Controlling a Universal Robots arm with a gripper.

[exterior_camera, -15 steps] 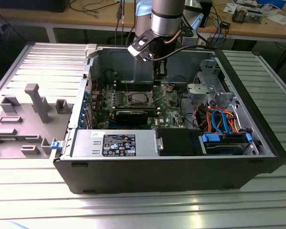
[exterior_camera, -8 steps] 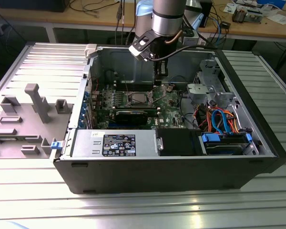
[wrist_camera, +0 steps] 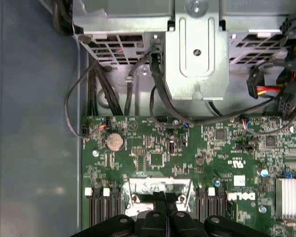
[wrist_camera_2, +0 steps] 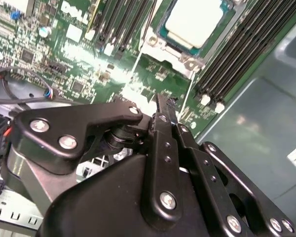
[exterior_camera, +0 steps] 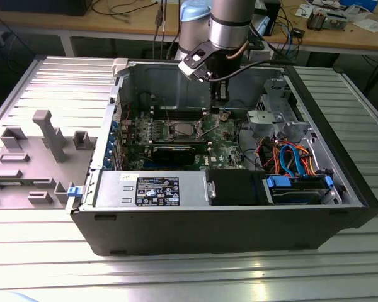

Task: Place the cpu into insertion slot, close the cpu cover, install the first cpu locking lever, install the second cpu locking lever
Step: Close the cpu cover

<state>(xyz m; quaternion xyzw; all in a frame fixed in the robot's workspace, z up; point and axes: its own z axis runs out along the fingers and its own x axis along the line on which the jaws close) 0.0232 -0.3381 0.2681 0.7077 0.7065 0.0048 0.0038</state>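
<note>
**While the cpu (wrist_camera_2: 195,19) lies in the slot (exterior_camera: 179,131), the gripper (exterior_camera: 220,95) hangs close by**

Exterior view: it hangs inside the open case (exterior_camera: 208,226), just to that view's right of the slot, probably poised for the slot's hardware. Second wrist view: fingers (wrist_camera_2: 161,111) pressed together on nothing, the silver cpu seated beyond them. First wrist view: tips over the slot's silver edge. The case lies on a ribbed metal table (exterior_camera: 176,277); cluttered benches (exterior_camera: 113,25) stand behind.

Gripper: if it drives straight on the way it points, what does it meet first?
The gripper likely meets the green circuit board beside the insertion slot, short of the cpu; depth unclear.
</note>
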